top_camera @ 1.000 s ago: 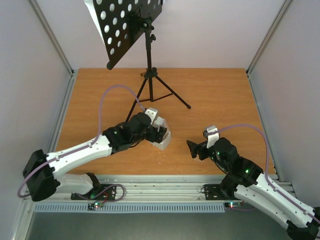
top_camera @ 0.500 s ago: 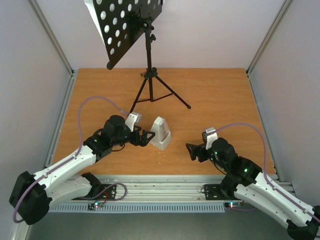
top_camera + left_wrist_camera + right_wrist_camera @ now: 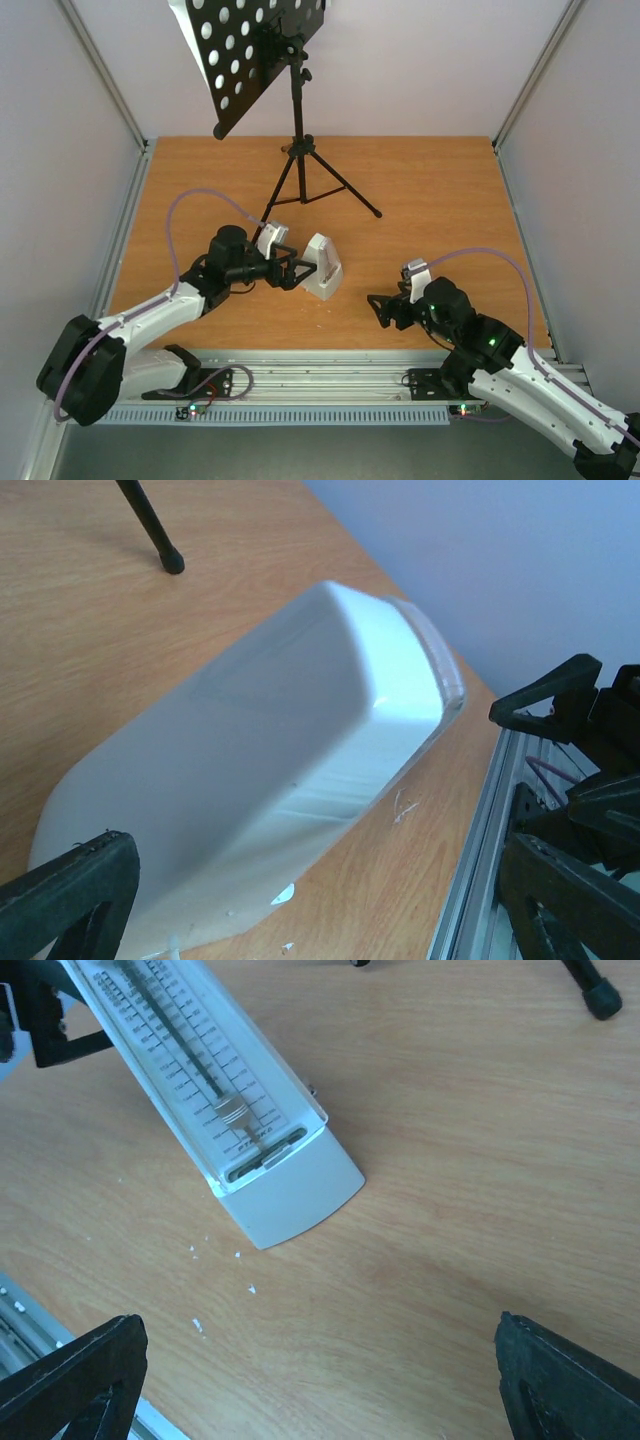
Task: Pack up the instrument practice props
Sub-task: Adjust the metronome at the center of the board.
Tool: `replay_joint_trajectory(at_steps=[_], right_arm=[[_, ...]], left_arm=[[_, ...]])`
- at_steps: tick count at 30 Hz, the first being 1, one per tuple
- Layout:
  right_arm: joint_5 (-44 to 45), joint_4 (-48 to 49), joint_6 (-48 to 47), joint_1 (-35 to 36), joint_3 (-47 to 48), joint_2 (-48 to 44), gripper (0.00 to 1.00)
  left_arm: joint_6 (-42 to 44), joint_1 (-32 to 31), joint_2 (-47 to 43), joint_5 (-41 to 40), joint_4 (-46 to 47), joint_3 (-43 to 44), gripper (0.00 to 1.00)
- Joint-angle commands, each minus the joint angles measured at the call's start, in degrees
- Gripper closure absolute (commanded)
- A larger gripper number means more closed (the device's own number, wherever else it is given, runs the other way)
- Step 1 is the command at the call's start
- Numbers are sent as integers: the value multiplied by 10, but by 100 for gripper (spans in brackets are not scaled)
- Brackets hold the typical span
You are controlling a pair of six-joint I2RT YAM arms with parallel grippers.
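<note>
Top external — left gripper (image 3: pixel 295 272), jaws apart, beside metronome (image 3: pixel 323 266)

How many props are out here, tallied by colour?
Black: 1, tall black tripod music stand with perforated desk
White: 2, small white pyramid-shaped metronome, white paper sheet on the stand's desk
Total: 3

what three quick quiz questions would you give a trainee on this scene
1. True or false: the left gripper is shut on the metronome.
2. Where is the music stand? A) upright at the far side of the table; B) lying flat on it; C) between the arm bases.
3. Which is nearer the metronome, the left gripper or the right gripper?

Key: 1 false, its jaws stand open; 2 A; 3 left.
</note>
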Motion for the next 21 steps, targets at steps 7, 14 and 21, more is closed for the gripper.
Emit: replay_joint_trajectory(at_steps=[7,14,21], right_arm=[[-32,35,-2,2,-2,24,4],[-32,35,0,3,7,42,5],[-66,83,-33,2,12,69,7]], left_arm=[[45,2,68,80,83,11,2],[40,-21,44,78,91,-15,3],[29,-58,24,80,97,-38,3]])
